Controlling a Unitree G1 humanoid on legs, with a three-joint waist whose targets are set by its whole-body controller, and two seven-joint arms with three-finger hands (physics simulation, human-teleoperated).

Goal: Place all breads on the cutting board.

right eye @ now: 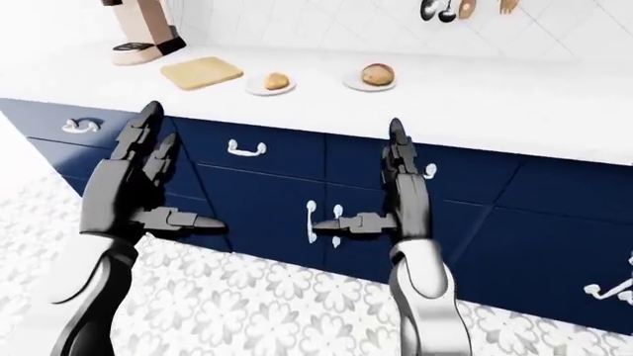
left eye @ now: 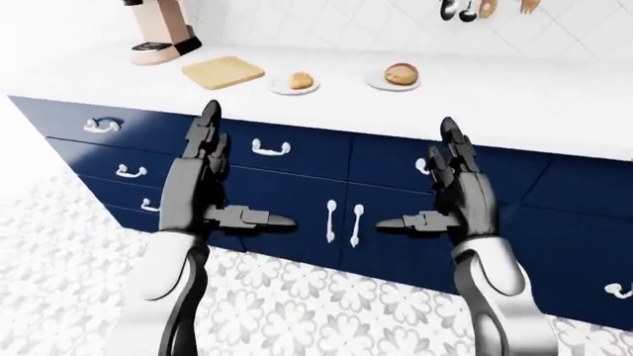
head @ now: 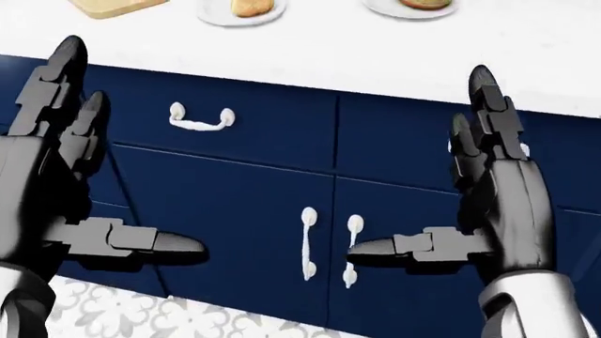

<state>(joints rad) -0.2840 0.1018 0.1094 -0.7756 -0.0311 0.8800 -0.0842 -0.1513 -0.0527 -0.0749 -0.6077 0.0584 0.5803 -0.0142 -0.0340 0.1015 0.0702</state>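
Bread is sitting in two spots on the white table (left eye: pixel 514 96): a smaller roll (left eye: pixel 300 80) on its own small plate (left eye: pixel 294 88) just right of the cutting board (left eye: pixel 222 71), and a bigger bun (left eye: pixel 401 73) on a second plate (left eye: pixel 394 83) further right. The board itself is lying bare next to the tan appliance base (left eye: pixel 161 33) at the top left of the left-eye view. Both hands are hanging in the air against the navy cabinets (left eye: pixel 297 200), well short of the tabletop, and nothing is in them: the left hand (left eye: pixel 202 185) and right hand (left eye: pixel 457 196) are both showing fingers spread straight with thumbs pointing inward. So I'm reading this as the approach. If I were driving, I'd be closing in on the table and squaring up roughly between board and roll, taking the near roll first since it's the short hop, and coming down from above so the fingers wrap the bread without dragging the plate along. Lifting clear of the plate rim matters too.
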